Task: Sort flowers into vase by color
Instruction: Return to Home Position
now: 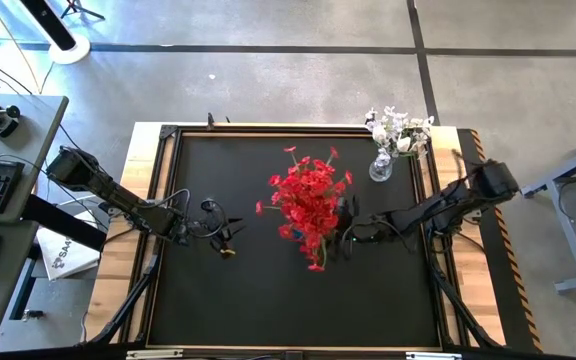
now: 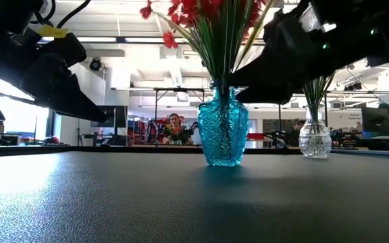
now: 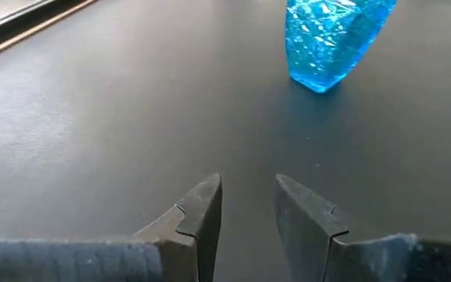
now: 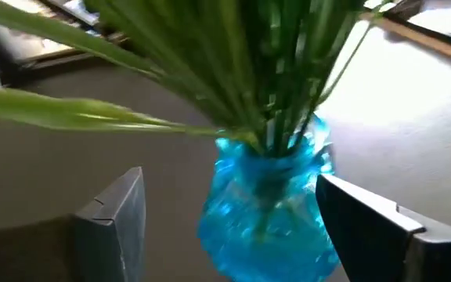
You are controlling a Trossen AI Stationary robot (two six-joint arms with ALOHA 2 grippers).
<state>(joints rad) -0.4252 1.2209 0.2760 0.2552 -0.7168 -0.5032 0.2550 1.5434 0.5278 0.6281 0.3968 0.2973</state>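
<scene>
Red flowers: bunched upright in the blue vase, which stands mid-counter.
White flowers: in the clear vase at the counter's far right corner, well apart from the blue vase.
Left claw: hangs above the counter left of the blue vase, fingers a little apart, holding nothing.
Right claw: just right of the blue vase, raised near its neck, fingers wide apart and clamped on nothing.

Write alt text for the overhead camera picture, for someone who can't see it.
Mid-table on a black mat stand red flowers, with white flowers in a clear vase near its top right corner. The left claw hangs left of the red bunch, the right claw close on its right.
</scene>
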